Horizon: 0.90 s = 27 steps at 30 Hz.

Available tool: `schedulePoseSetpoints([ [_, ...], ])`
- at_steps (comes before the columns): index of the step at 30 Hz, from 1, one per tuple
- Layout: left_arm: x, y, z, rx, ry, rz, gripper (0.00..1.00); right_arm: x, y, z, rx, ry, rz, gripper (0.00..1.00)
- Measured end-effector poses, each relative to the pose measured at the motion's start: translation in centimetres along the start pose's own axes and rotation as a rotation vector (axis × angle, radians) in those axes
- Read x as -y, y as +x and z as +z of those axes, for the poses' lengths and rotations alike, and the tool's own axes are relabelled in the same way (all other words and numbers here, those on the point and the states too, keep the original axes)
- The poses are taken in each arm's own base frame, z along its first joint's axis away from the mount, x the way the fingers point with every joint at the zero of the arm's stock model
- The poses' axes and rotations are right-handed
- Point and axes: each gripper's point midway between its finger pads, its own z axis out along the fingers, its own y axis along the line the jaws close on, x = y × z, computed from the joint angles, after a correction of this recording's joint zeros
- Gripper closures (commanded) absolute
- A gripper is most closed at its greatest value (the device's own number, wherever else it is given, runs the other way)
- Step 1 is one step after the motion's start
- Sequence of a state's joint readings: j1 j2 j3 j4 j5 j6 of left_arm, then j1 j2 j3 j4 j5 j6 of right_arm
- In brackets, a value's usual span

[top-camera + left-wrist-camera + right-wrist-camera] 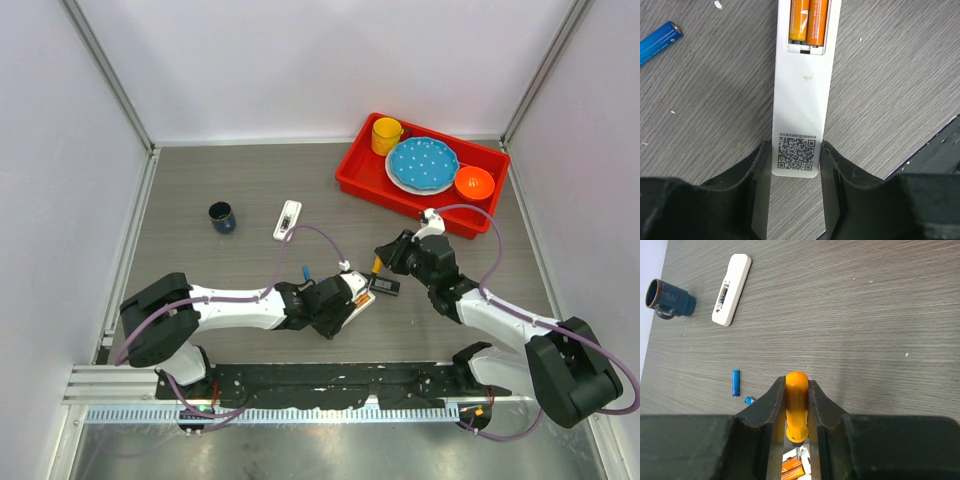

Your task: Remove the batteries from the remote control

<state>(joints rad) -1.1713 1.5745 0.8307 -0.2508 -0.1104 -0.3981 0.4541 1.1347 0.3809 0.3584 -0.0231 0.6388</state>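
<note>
1. The left gripper (795, 149) has its jaws clamped on the remote (802, 90) at its QR-code end.
2. Two orange batteries (810, 20) sit side by side inside the opened remote.
3. A blue battery (657, 42) lies loose on the table (890, 75), left of the remote.
4. The right gripper (796, 384) squeezes a screwdriver (796, 412) by its orange handle, with the tip pointing down close to the orange batteries.
</note>
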Motion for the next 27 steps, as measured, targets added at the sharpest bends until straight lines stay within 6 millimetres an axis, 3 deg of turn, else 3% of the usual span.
schedulePoseSetpoints([
  [27,0.08,0.02,0.00,-0.001,0.003,-0.010,1.00,-0.18,0.18,-0.05,0.026,-0.056,-0.035,0.99],
])
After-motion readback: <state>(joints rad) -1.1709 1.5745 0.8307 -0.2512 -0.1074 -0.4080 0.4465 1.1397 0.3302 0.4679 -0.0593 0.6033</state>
